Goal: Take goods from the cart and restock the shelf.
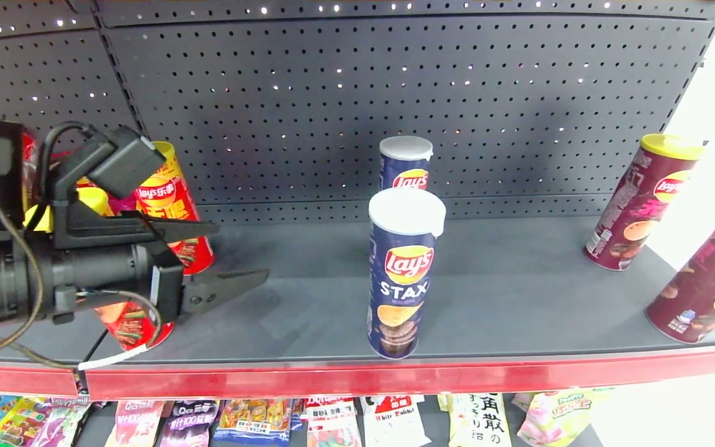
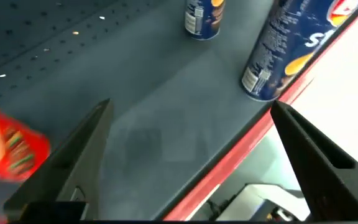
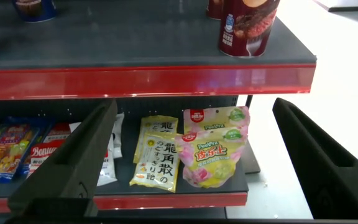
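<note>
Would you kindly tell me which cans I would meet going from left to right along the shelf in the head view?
Red can by the back panel → front blue can → maroon can → second maroon can at the right edge.

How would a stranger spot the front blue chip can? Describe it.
Find the dark shelf with the red front lip. Midway along, the front blue chip can stands at the lip. The other blue can stands behind it, farther back.

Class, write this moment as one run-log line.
left gripper: open, empty, over shelf | right gripper: open, empty, facing snack bags | front blue can: upright near shelf edge
</note>
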You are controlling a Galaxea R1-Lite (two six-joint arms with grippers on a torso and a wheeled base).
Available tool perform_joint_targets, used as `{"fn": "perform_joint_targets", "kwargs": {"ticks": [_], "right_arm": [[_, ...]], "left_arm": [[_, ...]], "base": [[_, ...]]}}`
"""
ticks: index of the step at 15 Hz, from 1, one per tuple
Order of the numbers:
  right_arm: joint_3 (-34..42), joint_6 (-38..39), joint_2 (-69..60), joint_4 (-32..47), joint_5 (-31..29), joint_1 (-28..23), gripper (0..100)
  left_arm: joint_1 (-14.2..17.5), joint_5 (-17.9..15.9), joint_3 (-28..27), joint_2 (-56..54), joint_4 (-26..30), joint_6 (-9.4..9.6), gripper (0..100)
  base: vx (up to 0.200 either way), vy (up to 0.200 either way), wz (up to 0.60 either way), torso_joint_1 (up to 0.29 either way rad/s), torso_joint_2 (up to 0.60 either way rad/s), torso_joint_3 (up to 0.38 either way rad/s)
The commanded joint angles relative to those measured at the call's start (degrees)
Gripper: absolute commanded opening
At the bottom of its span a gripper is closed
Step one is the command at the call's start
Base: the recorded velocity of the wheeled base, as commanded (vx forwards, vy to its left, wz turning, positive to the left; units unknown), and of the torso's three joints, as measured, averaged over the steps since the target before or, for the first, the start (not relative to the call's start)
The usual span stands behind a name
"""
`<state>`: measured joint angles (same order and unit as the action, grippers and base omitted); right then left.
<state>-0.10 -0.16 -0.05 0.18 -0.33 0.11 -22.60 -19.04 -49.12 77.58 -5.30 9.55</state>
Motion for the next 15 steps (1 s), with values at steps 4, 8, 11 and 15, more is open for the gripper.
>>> {"fn": "perform_joint_targets", "kwargs": {"ticks": [4,8,11,15], "right_arm": [[0.01,-0.02,0.05,-0.01,-0.02,0.07,100],[0.1,-0.02,0.05,-0.01,-0.02,0.07,100],[0.01,-0.02,0.05,-0.01,-0.02,0.07,100],[0.01,-0.02,0.05,-0.01,-0.02,0.07,100]], "left_arm": [[-3.59,6.39,-5.38,9.87,0.12,-2.16,100],[-5.79,9.9,-5.29,11.54,2.84,-3.83,100],[-8.42,12.8,-5.38,12.86,4.34,-6.47,100],[-11.85,14.82,-5.38,16.02,4.86,-7.35,100]], "base": [[0.0,0.0,0.0,0.0,0.0,0.0],[0.0,0.0,0.0,0.0,0.0,0.0],[0.0,0.0,0.0,0.0,0.0,0.0],[0.0,0.0,0.0,0.0,0.0,0.0]]}}
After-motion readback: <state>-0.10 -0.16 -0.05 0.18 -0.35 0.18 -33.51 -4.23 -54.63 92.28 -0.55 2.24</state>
